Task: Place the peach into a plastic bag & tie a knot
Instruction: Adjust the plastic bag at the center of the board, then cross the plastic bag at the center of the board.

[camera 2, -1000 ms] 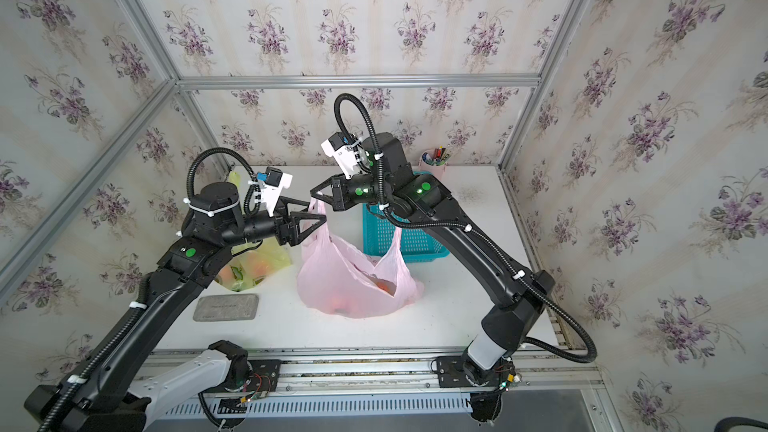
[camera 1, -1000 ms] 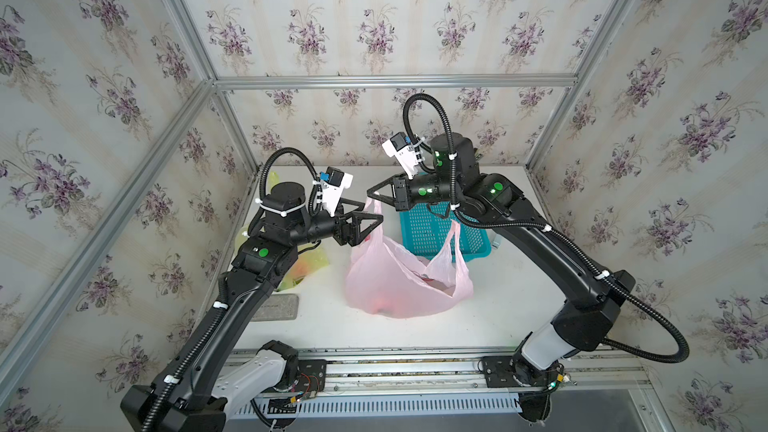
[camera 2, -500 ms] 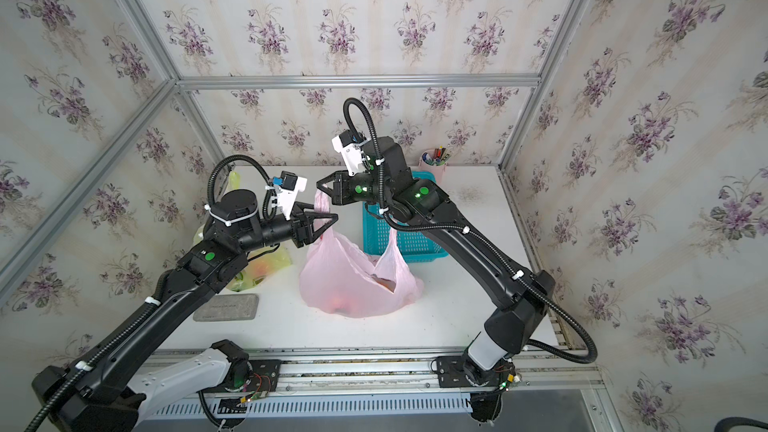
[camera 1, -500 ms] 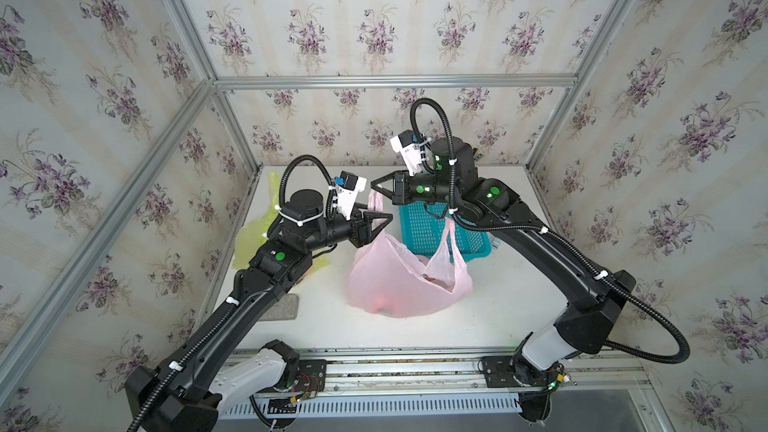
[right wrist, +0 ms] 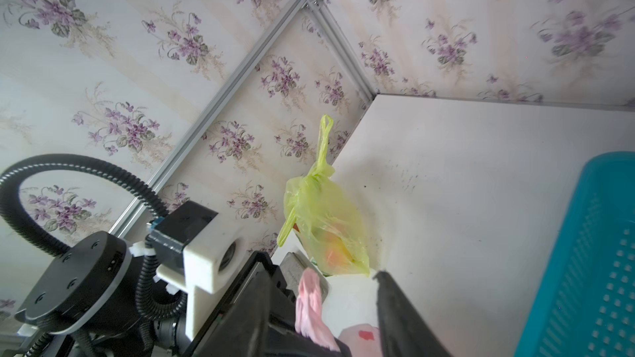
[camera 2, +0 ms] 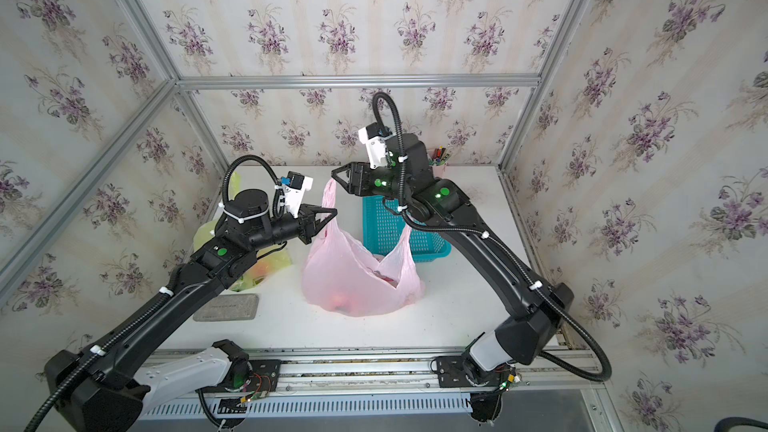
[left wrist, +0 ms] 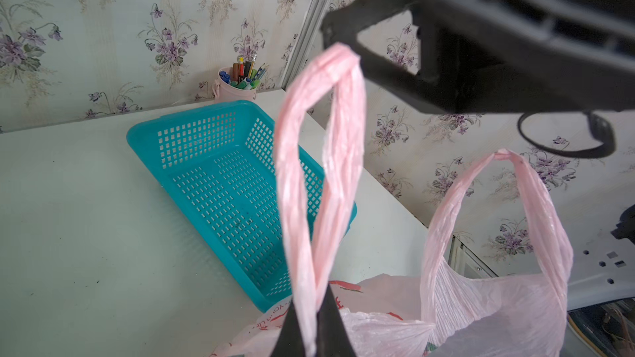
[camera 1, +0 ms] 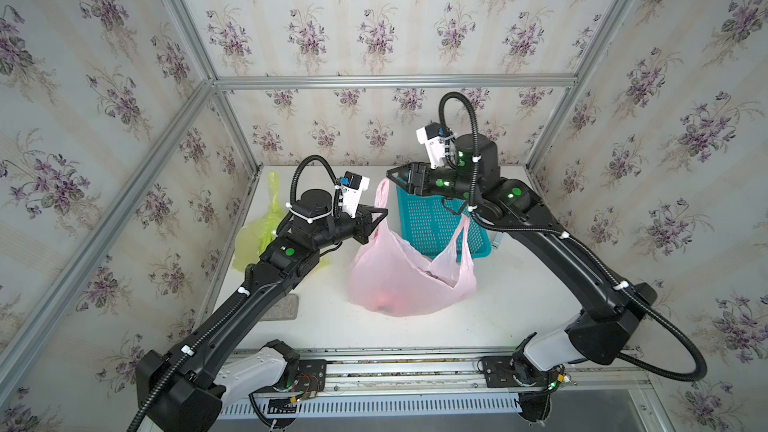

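The pink plastic bag (camera 1: 399, 280) (camera 2: 353, 280) stands mid-table. The peach (camera 1: 384, 302) (camera 2: 338, 299) shows as a reddish blur through its bottom. My left gripper (camera 1: 383, 214) (camera 2: 332, 214) (left wrist: 311, 333) is shut on the lower part of one twisted handle (left wrist: 319, 166). That handle's loop rises to my right gripper (camera 1: 392, 178) (camera 2: 338, 179) (right wrist: 319, 269), which is open, the loop tip (right wrist: 309, 290) loose between its fingers. The second handle (camera 1: 464, 226) (left wrist: 505, 173) hangs up against the right arm's cable.
A teal basket (camera 1: 436, 218) (camera 2: 386, 226) (left wrist: 213, 152) sits just behind the bag. A knotted yellow-green bag (camera 1: 257, 234) (right wrist: 323, 221) lies at the left wall, with a grey block (camera 1: 282, 309) (camera 2: 226, 307) in front of it. A pen cup (camera 2: 438, 157) (left wrist: 237, 84) stands in the back right corner.
My left gripper moved right to the raised handle and shut on it. My right gripper, which was shut on that handle's top, has opened and let go.
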Robot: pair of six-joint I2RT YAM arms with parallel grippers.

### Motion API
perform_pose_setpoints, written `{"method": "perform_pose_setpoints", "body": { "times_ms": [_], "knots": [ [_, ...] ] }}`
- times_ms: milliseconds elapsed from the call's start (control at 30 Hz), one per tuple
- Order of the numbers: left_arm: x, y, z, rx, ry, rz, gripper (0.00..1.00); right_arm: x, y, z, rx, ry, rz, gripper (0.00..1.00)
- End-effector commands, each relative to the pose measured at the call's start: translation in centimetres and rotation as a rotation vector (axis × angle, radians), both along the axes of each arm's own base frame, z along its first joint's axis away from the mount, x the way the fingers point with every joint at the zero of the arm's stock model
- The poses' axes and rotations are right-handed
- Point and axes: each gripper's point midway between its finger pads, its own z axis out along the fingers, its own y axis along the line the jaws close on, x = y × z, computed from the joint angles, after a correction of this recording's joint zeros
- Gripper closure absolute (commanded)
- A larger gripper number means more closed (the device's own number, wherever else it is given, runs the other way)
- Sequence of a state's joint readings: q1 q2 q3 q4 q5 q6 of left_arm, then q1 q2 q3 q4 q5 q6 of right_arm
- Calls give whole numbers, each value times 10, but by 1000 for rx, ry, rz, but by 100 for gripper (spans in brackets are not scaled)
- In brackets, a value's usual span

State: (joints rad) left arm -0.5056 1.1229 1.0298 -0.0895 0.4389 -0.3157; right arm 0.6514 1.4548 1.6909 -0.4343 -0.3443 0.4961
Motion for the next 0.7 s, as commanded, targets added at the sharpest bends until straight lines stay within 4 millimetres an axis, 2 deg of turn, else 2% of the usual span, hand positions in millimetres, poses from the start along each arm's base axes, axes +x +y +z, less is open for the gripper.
{"method": "perform_pose_setpoints", "body": {
  "times_ms": [0,100,200,367,500,667],
  "knots": [
    [4,-2,12,-11,-52,-4,100,-4,-47,5,-88,-46,-123,38],
    [5,-3,14,-10,-57,-9,100,-16,-89,3,-200,-59,-227,39],
    [5,-3,16,-8,-62,-9,100,-32,-114,-2,-281,-28,-277,40],
    [6,-5,16,-1,-60,-17,99,-60,-118,-16,-302,58,-205,34],
    [8,-6,15,3,-53,-18,99,-64,-129,-33,-362,98,-233,32],
    [8,-6,14,1,-49,-19,99,-65,-126,-55,-410,141,-206,36]
  ]
}}
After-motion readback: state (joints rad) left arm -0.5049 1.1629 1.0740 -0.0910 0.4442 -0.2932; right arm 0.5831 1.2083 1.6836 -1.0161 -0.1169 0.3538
